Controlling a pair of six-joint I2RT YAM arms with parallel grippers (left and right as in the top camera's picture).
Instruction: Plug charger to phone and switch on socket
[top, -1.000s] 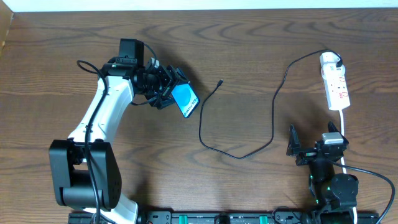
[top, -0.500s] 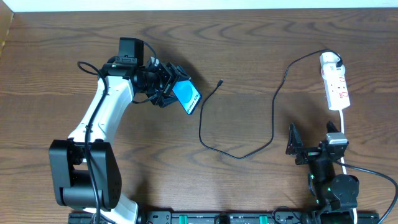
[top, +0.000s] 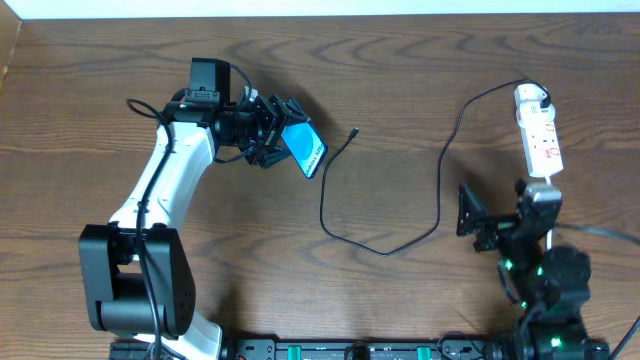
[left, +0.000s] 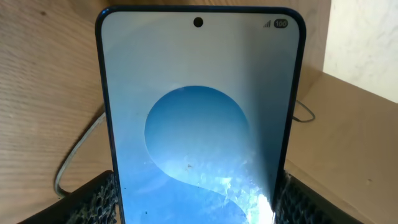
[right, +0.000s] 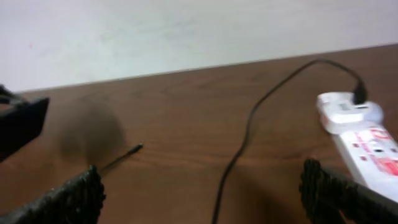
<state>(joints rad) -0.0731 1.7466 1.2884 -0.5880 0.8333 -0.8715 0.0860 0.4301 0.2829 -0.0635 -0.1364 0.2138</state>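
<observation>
1 blue-screened, black-edged phone sits tilted in the clamped left claw; right claw gapes empty.

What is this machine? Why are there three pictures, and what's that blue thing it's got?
It is a robot with two arms at a wooden table. One picture looks down from above. The other two come from small cameras on each wrist. The left gripper pinches the phone, whose bright blue screen fills the left wrist picture. The right gripper is open and holds nothing. On the table lie the black charger cable, its small plug tip free, and the white socket strip where the cable's other end is plugged in.
</observation>
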